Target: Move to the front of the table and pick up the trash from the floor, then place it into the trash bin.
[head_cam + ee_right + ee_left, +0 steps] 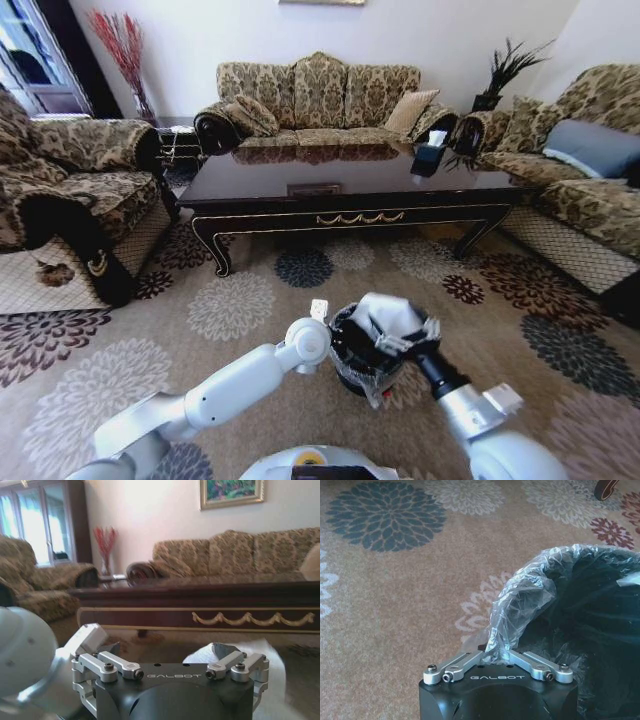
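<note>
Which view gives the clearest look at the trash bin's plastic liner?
The left wrist view: the liner is close up, bunched over the trash bin rim and pinched by the left gripper. The head view shows the bin smaller, partly behind the right gripper. The right wrist view faces the table.

both arms reached forward and inward, meeting low in front of the robot's base. the left arm ran up from the lower left, elbow bent, and its wrist ended in the left claw, whose fingers were drawn together on a fold of clear plastic. the right arm came in from the lower right, and the right claw sat just beside the left one, its fingers spread wide apart.
</note>
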Motion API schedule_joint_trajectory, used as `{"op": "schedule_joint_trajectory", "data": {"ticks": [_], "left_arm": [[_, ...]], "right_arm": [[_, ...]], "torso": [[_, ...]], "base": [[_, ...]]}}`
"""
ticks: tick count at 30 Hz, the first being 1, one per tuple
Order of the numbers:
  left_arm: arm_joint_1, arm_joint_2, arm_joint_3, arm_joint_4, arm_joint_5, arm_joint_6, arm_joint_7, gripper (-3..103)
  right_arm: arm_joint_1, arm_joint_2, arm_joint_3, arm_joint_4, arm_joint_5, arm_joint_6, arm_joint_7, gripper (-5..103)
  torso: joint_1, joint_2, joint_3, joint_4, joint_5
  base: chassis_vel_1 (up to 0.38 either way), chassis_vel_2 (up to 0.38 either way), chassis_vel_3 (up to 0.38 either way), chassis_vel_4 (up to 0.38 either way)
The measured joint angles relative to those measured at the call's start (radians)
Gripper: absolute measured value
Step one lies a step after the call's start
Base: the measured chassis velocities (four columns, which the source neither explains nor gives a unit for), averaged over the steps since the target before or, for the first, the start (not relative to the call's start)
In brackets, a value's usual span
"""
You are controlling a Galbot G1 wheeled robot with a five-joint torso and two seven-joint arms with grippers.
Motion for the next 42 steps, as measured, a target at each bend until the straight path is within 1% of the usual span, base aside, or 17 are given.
{"op": "schedule_joint_trajectory", "data": {"ticks": [1,2,3,4,6,7,8,9,10,13,14,17,19,21,27,33,42], "left_arm": [[0.000,0.000,-0.002,-0.001,0.000,0.000,0.000,0],[0.000,0.000,-0.005,-0.001,0.001,0.000,0.000,0],[0.000,0.002,-0.005,0.002,0.000,0.000,0.001,0],[-0.001,0.002,-0.006,0.004,0.001,0.000,0.001,0],[-0.001,0.002,-0.006,0.004,0.001,0.000,0.001,0],[-0.001,0.000,-0.006,0.008,0.003,0.000,0.000,0],[0.000,-0.001,-0.006,0.008,0.004,-0.001,0.000,0],[0.003,-0.004,-0.007,0.005,0.006,-0.001,0.000,0],[0.004,-0.005,-0.007,0.003,0.006,-0.002,-0.001,0],[0.004,-0.005,-0.005,0.000,0.005,-0.002,0.000,0],[0.004,-0.006,-0.004,0.001,0.005,-0.002,0.000,0],[0.006,-0.008,-0.004,0.003,0.005,-0.002,0.000,0],[0.006,-0.006,-0.004,0.003,0.005,-0.002,0.001,0],[0.006,-0.003,-0.005,-0.001,0.005,-0.002,0.002,0],[0.017,0.014,-0.031,0.003,0.022,-0.003,0.009,0],[0.059,0.092,-0.138,-0.010,0.020,0.002,0.022,0],[0.149,0.188,-0.317,-0.025,0.017,0.016,0.063,0]], "right_arm": [[-0.007,0.000,-0.004,0.003,0.020,-0.017,0.005,100],[-0.015,0.003,-0.005,0.001,0.003,-0.044,0.028,100],[-0.009,0.002,0.006,0.002,-0.066,0.009,-0.019,100],[-0.023,0.003,-0.013,0.003,0.052,-0.042,0.000,100],[-0.027,0.005,-0.018,0.002,0.072,-0.057,0.012,100],[-0.038,0.018,-0.030,0.000,0.079,-0.095,0.050,100],[-0.025,0.019,-0.027,0.001,0.054,-0.061,0.021,100],[-0.031,0.028,-0.050,0.002,0.158,-0.114,0.061,100],[-0.034,0.041,-0.059,0.000,0.165,-0.142,0.094,100],[-0.012,0.046,-0.056,0.002,0.142,-0.088,0.064,100],[0.006,0.058,-0.056,0.000,0.158,-0.080,0.095,100],[0.034,0.056,-0.043,0.001,0.176,-0.062,0.101,100],[0.027,0.046,-0.033,0.000,0.314,-0.079,0.090,100],[0.029,0.040,-0.022,0.000,0.308,-0.048,0.068,100],[0.044,0.044,-0.015,0.000,0.313,-0.029,0.084,100],[0.124,-0.005,0.026,-0.018,0.254,0.016,0.124,100],[0.250,-0.050,-0.001,-0.294,0.143,0.030,0.169,100]], "torso": [[0.000,0.000,0.000,0.0006,0.0001],[0.000,0.000,0.000,-0.0003,0.0000],[0.000,0.000,0.000,0.0003,-0.0001],[0.000,0.000,0.000,0.0006,-0.0001],[0.000,0.000,0.000,0.0004,0.0001],[0.000,0.000,0.000,-0.0005,0.0007],[0.000,0.000,0.000,0.0002,-0.0001],[0.000,0.000,0.000,0.0003,-0.0002],[0.000,0.000,0.000,-0.0008,0.0008],[0.000,0.000,0.000,0.0003,-0.0003],[0.000,0.000,0.000,-0.0003,0.0005],[0.000,0.000,0.000,0.0007,0.0000],[0.000,0.000,0.000,0.0001,0.0001],[0.000,0.000,0.000,0.0001,0.0001],[0.000,0.000,0.000,-0.0004,0.0001],[0.000,0.000,0.000,0.0003,-0.0003],[0.000,0.000,0.000,0.0001,0.0000]], "base": [[0.000,0.000,0.000,0.000],[0.000,0.000,0.000,0.000],[0.000,0.000,0.000,0.000],[0.000,0.000,0.000,0.000],[0.000,0.000,0.000,0.000],[0.011,0.005,0.058,0.011],[0.000,0.000,0.000,0.000],[0.000,0.000,0.000,0.000],[0.000,0.000,0.000,0.000],[0.000,0.000,0.000,0.000],[0.000,0.000,0.000,0.000],[0.000,0.000,0.000,0.000],[0.000,0.000,0.000,0.000],[0.000,0.000,0.000,0.000],[0.000,0.000,0.000,0.000],[0.000,0.000,0.000,0.000],[0.000,0.000,0.000,0.000]]}}
